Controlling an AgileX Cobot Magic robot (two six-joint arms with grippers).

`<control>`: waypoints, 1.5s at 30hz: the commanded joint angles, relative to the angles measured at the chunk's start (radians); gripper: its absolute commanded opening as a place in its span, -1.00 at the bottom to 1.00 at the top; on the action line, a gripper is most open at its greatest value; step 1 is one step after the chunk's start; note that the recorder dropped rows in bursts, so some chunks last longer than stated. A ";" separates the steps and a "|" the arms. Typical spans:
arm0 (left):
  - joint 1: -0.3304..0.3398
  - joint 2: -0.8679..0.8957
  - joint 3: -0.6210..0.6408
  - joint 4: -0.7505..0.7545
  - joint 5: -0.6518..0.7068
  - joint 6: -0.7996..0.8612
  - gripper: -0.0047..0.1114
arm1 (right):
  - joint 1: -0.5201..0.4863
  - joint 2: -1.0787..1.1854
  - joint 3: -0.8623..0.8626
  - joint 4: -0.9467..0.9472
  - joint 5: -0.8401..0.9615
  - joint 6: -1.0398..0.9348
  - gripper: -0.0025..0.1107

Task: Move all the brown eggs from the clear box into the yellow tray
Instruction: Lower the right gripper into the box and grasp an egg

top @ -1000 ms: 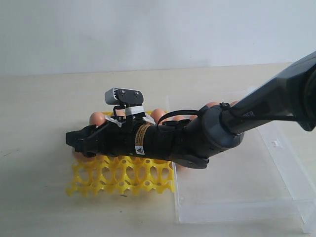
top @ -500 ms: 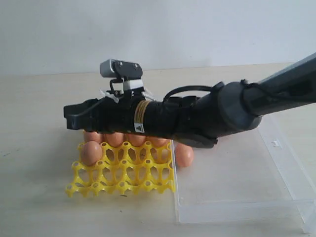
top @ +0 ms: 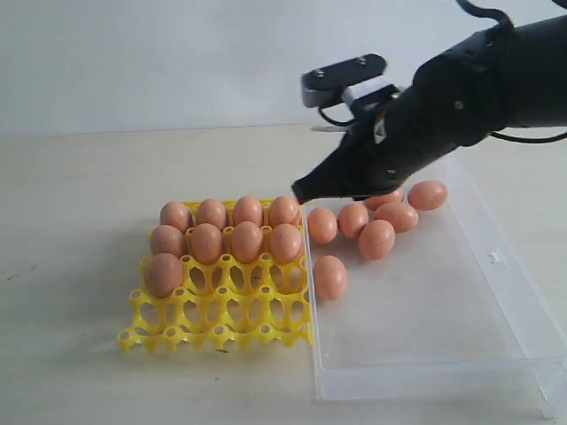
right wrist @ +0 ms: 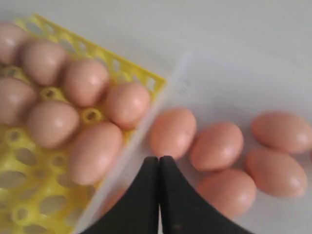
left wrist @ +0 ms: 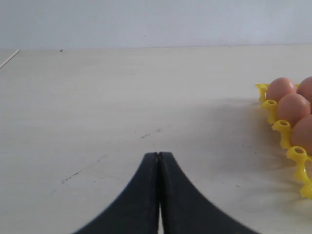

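A robotics lab or test bench is indicated. A pale table [top: 80,354] is set against a plain whitish wall [top: 133,62], and faint scuff marks [left wrist: 146,135] can be seen on the tabletop. A black robot arm [top: 461,97] is extended over the table, with a small grey camera [top: 341,75] fixed near its wrist. A staged exercise is laid out beneath it: brown eggs [top: 246,241] are seated in a yellow tray [top: 221,328] and scattered in a clear box [top: 425,336] placed just beside it.
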 commanded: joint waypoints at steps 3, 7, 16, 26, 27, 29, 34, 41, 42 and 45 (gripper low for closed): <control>-0.005 -0.006 -0.004 -0.006 -0.014 -0.005 -0.92 | -0.135 0.018 -0.002 0.044 0.117 0.217 -0.79; -0.005 -0.006 -0.004 -0.006 -0.014 -0.005 -0.92 | -0.164 0.049 -0.002 0.050 0.098 0.259 -0.47; -0.005 -0.006 -0.004 -0.006 -0.014 -0.005 -0.92 | -0.164 0.152 -0.002 0.090 0.011 0.276 0.21; -0.005 -0.006 -0.004 -0.006 -0.014 -0.005 -0.92 | -0.164 0.260 -0.002 0.090 -0.080 0.295 0.10; -0.005 -0.006 -0.004 -0.006 -0.014 -0.005 -0.92 | -0.164 0.268 -0.002 0.090 -0.083 0.295 0.03; -0.005 -0.006 -0.004 -0.006 -0.014 -0.005 -0.92 | -0.164 0.281 -0.002 0.090 -0.091 0.295 -0.20; -0.005 -0.006 -0.004 -0.006 -0.014 -0.005 -0.92 | -0.164 0.255 -0.002 0.090 -0.093 0.280 -0.95; -0.005 -0.006 -0.004 -0.006 -0.014 -0.005 -0.92 | -0.059 0.106 0.000 0.086 -0.276 0.099 -0.96; -0.005 -0.006 -0.004 -0.006 -0.014 -0.005 -0.92 | -0.008 0.096 0.000 0.086 -0.339 0.065 -0.96; -0.005 -0.006 -0.004 -0.006 -0.014 -0.005 -0.92 | 0.102 0.105 0.000 0.081 -0.478 0.049 -0.96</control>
